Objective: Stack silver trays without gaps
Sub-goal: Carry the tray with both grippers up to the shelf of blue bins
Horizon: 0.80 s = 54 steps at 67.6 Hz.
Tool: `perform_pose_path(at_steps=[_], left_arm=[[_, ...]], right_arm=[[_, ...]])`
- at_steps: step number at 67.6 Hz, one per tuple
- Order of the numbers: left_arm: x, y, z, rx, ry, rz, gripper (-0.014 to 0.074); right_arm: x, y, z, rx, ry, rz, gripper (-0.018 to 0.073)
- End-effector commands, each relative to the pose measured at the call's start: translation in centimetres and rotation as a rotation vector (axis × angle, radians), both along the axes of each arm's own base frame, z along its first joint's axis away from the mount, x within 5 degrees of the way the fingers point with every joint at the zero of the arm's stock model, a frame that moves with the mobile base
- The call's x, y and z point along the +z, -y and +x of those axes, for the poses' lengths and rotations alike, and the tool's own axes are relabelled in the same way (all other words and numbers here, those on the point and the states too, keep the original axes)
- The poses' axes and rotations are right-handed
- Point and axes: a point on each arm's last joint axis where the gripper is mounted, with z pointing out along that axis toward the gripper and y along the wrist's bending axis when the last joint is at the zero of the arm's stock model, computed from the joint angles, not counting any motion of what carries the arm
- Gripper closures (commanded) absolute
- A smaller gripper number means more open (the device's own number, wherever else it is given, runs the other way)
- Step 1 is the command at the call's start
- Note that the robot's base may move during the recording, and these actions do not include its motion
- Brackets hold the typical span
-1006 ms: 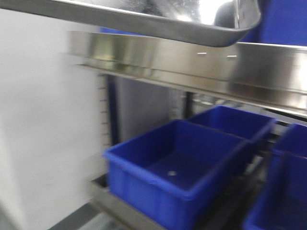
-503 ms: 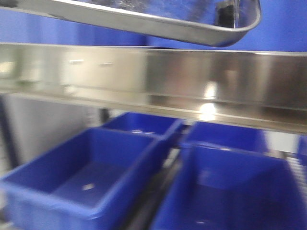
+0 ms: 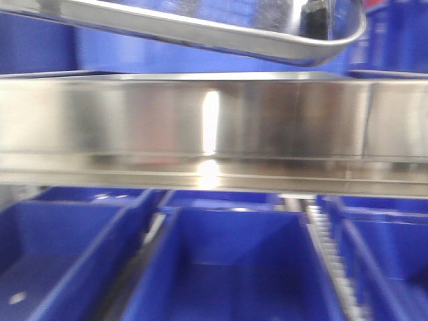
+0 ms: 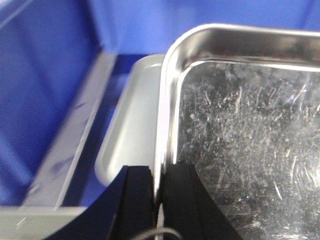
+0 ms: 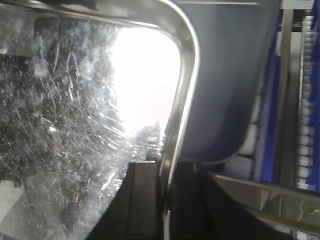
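A shiny silver tray [image 3: 200, 30] hangs at the top of the front view, above the shelf rail. My left gripper [image 4: 159, 187] is shut on its left rim, one black finger outside and one inside over the scratched floor [image 4: 240, 130]. My right gripper [image 5: 167, 185] is shut on the opposite rim, beside the same scratched floor [image 5: 65, 100]. A second silver tray [image 4: 132, 115] lies below the held one, offset outward. Its rounded corner [image 5: 225, 85] shows past the held rim in the right wrist view.
A long brushed-steel rail [image 3: 214, 127] crosses the front view just under the held tray. Blue plastic bins [image 3: 227, 267] stand in rows on the level below, with a roller track [image 3: 328, 247] between them. A blue bin wall [image 4: 45, 75] rises to the left of the trays.
The front view has swung to the right: the white wall has left the frame, the bins have slid left and the rail now sits level. The held tray keeps its place in view.
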Motion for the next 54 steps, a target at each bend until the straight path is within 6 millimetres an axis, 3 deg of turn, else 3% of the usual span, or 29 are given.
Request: perform_pose_path(at_steps=[1, 54], left_arm=[[0.22, 1.21, -0.17, -0.098, 0.019, -0.046, 0.0607], [0.22, 1.21, -0.17, -0.098, 0.019, -0.046, 0.0607]], right_arm=[[2.72, -2.5, -0.19, 0.206, 0.195, 0.241, 0.0574], [2.72, -2.5, -0.19, 0.206, 0.195, 0.241, 0.0574]])
